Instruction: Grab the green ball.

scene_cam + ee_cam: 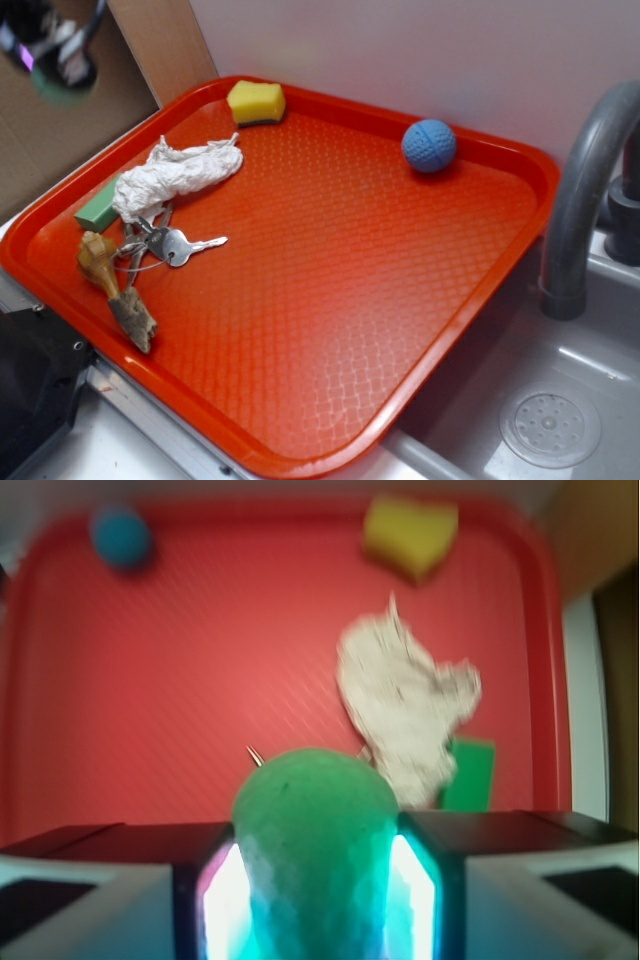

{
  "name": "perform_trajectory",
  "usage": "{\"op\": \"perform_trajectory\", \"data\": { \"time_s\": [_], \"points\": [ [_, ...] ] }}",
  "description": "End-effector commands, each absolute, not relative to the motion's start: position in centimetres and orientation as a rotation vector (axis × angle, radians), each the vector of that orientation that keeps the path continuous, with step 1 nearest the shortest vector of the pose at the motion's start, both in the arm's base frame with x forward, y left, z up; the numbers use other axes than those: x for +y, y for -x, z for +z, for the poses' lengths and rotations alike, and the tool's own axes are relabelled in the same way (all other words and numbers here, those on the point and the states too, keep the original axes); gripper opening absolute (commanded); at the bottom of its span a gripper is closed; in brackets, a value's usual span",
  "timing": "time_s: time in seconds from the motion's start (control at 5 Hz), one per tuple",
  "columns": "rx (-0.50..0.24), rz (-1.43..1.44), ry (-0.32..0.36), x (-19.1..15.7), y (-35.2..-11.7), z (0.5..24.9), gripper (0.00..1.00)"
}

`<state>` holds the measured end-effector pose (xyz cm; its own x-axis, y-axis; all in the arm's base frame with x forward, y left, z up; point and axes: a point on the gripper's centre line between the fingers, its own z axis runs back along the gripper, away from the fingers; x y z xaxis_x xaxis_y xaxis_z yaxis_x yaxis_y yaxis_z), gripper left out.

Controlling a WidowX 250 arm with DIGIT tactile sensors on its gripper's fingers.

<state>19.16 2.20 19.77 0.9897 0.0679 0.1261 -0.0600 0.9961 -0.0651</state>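
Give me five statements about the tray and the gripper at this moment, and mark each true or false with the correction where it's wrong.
1. The gripper is shut on the green ball. True.
2. The blue ball lies in the sink. False: it sits on the red tray, near its far rim.
3. The yellow sponge sits at a far corner of the tray. True.
4. The keys lie on top of the sponge. False: they lie on the tray beside the crumpled paper.
5. The green block is held by the gripper. False: it rests at the tray's edge.
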Motion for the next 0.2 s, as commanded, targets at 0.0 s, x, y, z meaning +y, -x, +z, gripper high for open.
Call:
{"op": "perform_trajectory", "data": {
  "time_s": [0.0],
  "points": [
    [-0.189,0.071,0.01,2.86,-20.48,26.66,0.0]
  ]
}}
